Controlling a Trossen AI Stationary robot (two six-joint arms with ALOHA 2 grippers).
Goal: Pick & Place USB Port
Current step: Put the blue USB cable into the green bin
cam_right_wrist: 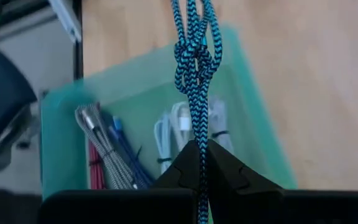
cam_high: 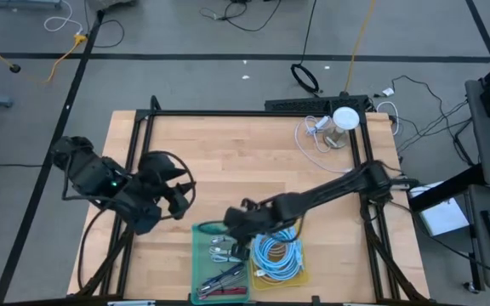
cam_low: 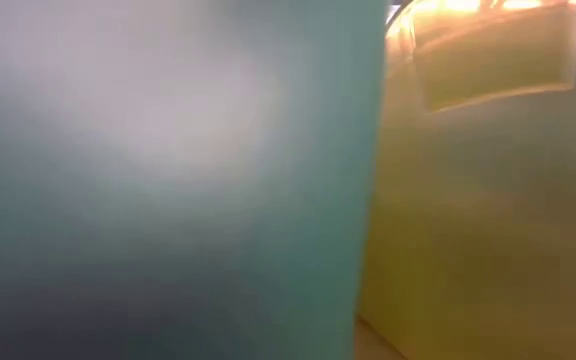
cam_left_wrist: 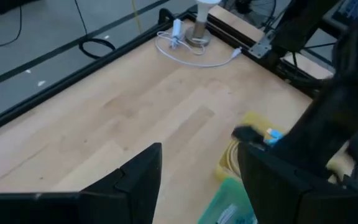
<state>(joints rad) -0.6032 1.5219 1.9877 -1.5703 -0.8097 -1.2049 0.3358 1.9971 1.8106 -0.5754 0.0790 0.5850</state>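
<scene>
My right gripper (cam_high: 235, 228) is over the far end of the green bin (cam_high: 202, 265) at the table's near edge. It is shut on a blue-and-black braided cable (cam_right_wrist: 194, 62) with a knot in it. In the right wrist view the bin (cam_right_wrist: 61, 112) lies below, holding several bundled cables, white, grey, blue and red. My left gripper (cam_high: 181, 197) is open and empty above the bare table, left of the bins; its fingers show in the left wrist view (cam_left_wrist: 197, 162). My right gripper pinches the braided cable between its two fingertips at a stretch just below the knot (cam_right_wrist: 199, 134). The cable runs straight away from the fingers past the knot and out of the picture. Its held stretch is clear of the green bin below.
A yellow bin (cam_high: 304, 274) with coiled light-blue cables stands right of the green bin. A white round stand (cam_high: 345, 119) with a white cord sits at the table's far right corner. The low view is filled by the green wall (cam_low: 168, 180) and the yellow wall (cam_low: 488, 220).
</scene>
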